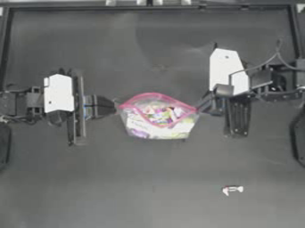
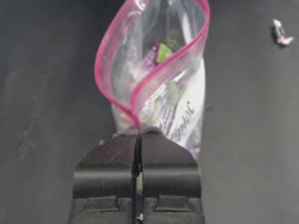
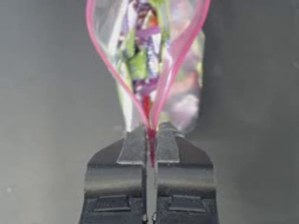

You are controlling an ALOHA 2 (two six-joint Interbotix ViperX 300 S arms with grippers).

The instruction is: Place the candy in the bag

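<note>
Pink-zipped bag pinched between both pincers; candy well apart.

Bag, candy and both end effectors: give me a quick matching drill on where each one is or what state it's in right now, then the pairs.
Things:
1. bag
2. candy
3. left end effector
4. right end effector

States:
A. lying alone on the table, apart from the bag, on the right arm's side
B. shut on the zip strip at the end of the mouth nearer the left arm
C. mouth spread open, coloured sweets inside
D. shut on the zip strip at the end of the mouth nearer the right arm

Pairs: 1-C, 2-A, 3-B, 4-D
</note>
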